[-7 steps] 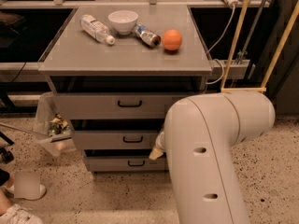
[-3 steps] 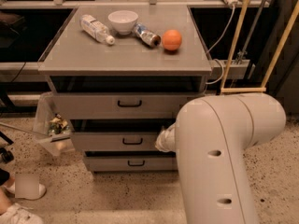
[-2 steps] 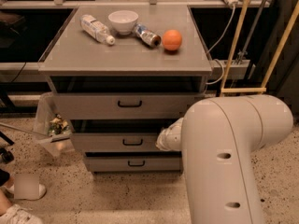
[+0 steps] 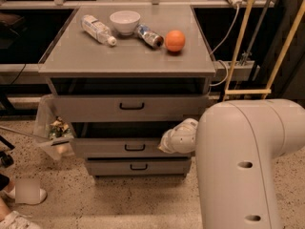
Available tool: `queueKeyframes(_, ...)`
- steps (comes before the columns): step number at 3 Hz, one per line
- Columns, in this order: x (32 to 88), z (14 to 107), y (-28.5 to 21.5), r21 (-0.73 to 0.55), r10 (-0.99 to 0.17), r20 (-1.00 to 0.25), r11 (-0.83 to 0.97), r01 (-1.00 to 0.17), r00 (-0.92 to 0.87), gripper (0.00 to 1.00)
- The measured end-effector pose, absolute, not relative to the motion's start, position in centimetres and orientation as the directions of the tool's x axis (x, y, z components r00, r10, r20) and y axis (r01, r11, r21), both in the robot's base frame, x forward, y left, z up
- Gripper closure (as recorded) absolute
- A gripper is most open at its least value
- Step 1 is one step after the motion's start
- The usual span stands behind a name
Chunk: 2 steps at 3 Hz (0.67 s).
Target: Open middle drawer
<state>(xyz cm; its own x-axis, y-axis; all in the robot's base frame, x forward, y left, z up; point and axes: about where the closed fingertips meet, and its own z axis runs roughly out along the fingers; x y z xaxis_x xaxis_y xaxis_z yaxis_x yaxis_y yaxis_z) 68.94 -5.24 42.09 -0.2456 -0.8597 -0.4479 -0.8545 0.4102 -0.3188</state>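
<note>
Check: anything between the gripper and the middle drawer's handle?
Nothing visible does. The gripper is at the right end of the middle drawer front. The black handle is at the front's centre, to the gripper's side, with only bare grey drawer front between them.

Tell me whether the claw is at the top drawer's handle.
No, the claw is lower down, at the right part of the middle drawer, well below the top drawer's handle.
</note>
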Motion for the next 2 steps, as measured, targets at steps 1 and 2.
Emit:
queueKeyframes(1,68.93,42.09,-5.24,-0.319,-0.86,-0.448,0.41,-0.855,-0.246,1.0)
queueKeyframes(2,68.63,42.04,-5.33,-0.314,-0.857,-0.453,0.411,-0.856,-0.246,1.0)
